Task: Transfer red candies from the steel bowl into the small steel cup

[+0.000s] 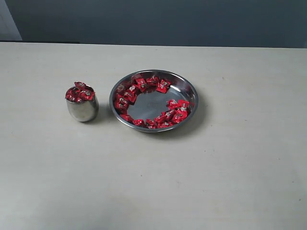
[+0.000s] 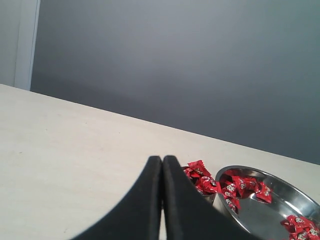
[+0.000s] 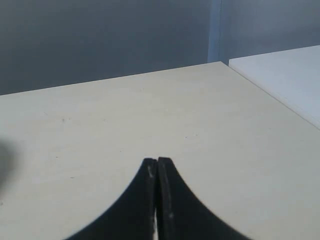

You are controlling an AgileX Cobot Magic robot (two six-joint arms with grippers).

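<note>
A pale table (image 1: 153, 191) runs back to a dark grey wall (image 1: 168, 19). On it, the steel bowl (image 1: 152, 106) holds red candies (image 1: 144, 85) ringed along its rim. Just beside it on the left stands the small cup (image 1: 82, 111), heaped with more. The left hand (image 2: 162, 161) and the right hand (image 3: 157, 161) are both closed and empty, fingers pressed together.

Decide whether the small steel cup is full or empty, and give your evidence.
Full: red candies heap above the rim of the small steel cup, upright beside the steel bowl.
</note>
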